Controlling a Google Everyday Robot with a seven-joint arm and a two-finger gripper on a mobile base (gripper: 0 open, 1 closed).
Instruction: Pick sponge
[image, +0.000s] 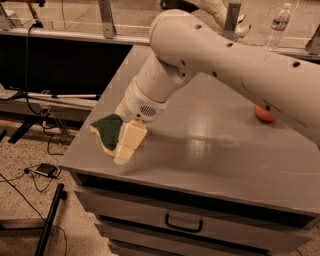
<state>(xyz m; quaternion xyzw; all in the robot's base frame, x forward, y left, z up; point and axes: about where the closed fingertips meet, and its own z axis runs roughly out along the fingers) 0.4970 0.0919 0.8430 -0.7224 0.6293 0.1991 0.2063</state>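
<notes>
One sponge (107, 130) lies at the near left corner of the cabinet top (210, 150), our gripper (125, 145) at its right edge, still mostly open, so we should straddle it squarely before closing.

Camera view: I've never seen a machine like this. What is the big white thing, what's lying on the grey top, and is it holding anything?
The big white shape is a robot arm. A single camera looks down at it over a grey drawer cabinet. At the arm's end is its cream gripper, lowered near the cabinet's front left corner and overlapping the right side of a green-and-yellow sponge. The sponge lies on the top, and nothing is lifted yet. Farther right an apple peeks out from behind the arm, and a water bottle stands in the background.
</notes>
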